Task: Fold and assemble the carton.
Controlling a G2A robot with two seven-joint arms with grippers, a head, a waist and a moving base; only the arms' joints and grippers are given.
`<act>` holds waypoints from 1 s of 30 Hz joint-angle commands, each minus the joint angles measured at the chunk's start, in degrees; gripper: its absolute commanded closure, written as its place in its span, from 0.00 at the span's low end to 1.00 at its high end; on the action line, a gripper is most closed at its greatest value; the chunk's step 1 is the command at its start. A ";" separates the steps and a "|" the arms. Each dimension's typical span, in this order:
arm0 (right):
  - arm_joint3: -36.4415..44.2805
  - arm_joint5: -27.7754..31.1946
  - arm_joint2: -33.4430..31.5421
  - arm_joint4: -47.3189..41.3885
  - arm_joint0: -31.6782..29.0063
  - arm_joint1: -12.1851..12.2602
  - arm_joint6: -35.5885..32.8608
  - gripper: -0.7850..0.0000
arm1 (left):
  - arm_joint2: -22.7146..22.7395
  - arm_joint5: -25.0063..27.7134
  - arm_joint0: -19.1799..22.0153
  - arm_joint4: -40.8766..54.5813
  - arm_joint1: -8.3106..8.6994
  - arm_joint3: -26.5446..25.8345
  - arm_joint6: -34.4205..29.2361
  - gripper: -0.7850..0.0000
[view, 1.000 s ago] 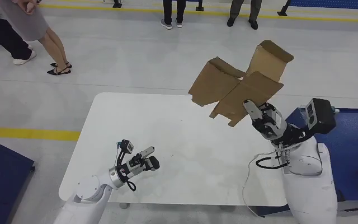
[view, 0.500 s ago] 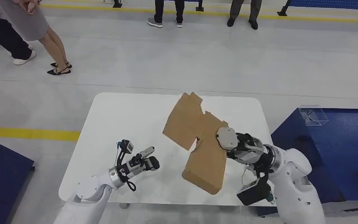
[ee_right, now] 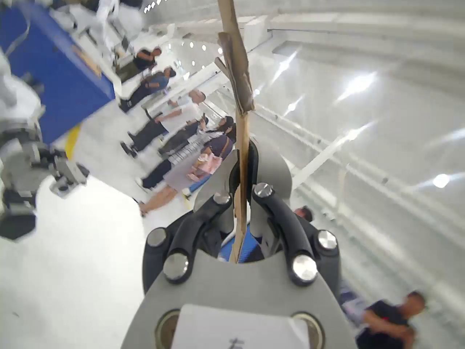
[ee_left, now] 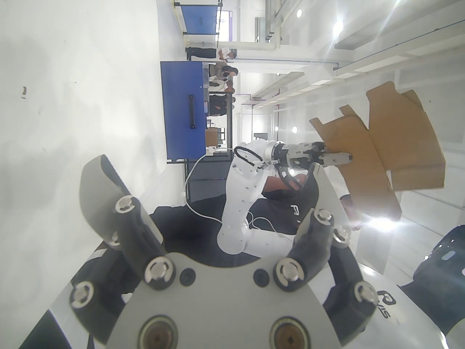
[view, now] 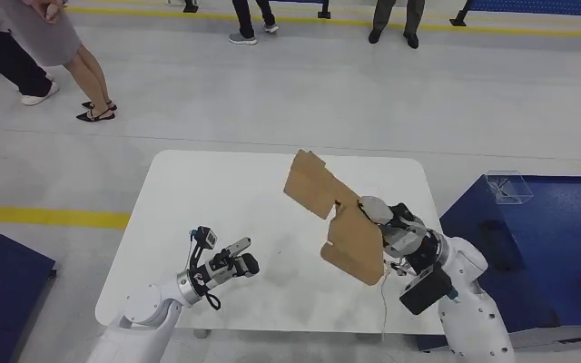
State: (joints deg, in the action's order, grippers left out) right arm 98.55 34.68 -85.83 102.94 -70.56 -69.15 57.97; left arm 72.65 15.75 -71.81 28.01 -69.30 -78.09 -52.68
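A flat brown carton (view: 338, 214) hangs in the air over the right half of the white table (view: 218, 200), tilted on edge. My right gripper (view: 374, 214) is shut on the carton's edge; in the right wrist view the cardboard (ee_right: 236, 74) runs edge-on between the two fingers (ee_right: 242, 168). The left wrist view shows the carton (ee_left: 381, 147) far off with the right gripper (ee_left: 338, 157) pinching it. My left gripper (view: 241, 256) stands open near the table's front left, well above the surface, with nothing between its fingers (ee_left: 105, 183).
A blue cabinet (view: 522, 236) stands just right of the table. A dark blue panel (view: 18, 281) sits at the left. Several people stand on the floor beyond the table's far edge.
The right arm swung the carton down from high at the back right to over the table, then tipped it up on edge. The left arm has kept still.
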 commanded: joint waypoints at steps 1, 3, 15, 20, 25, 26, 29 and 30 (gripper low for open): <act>-4.48 15.39 0.27 -18.27 1.24 0.08 -8.03 1.00 | 0.00 0.00 0.00 0.00 0.00 0.00 0.00 0.00; -9.44 23.32 3.01 -33.57 2.78 0.16 -17.55 1.00 | 0.00 0.00 0.00 0.00 0.00 0.00 0.00 0.00; -16.80 11.27 17.17 -120.21 7.55 6.80 -97.65 1.00 | 4.56 5.14 -0.14 -2.34 0.49 -1.61 7.11 0.00; -19.98 6.34 19.10 -130.49 7.43 7.40 -112.57 1.00 | 8.60 11.40 -1.39 -10.46 1.47 -5.67 8.26 0.00; -22.54 6.34 21.51 -130.02 7.65 7.18 -116.97 1.00 | 8.87 13.76 -3.53 -19.61 2.13 -10.49 6.87 0.00; -22.91 6.49 21.87 -129.66 7.80 7.09 -117.00 1.00 | 8.51 13.99 -3.93 -20.89 2.24 -11.34 5.85 0.12; -23.70 6.51 22.93 -128.41 8.02 6.83 -116.44 1.00 | 7.58 13.80 -4.76 -25.08 2.50 -13.14 4.58 0.46; -23.84 6.48 23.16 -128.42 8.07 6.74 -116.12 1.00 | 7.05 13.55 -5.06 -25.16 2.50 -13.59 4.46 0.54</act>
State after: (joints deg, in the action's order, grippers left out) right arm 74.83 41.25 -62.90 -25.48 -62.54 -62.33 -58.46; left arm 80.25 29.53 -76.57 3.21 -66.80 -91.20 -48.18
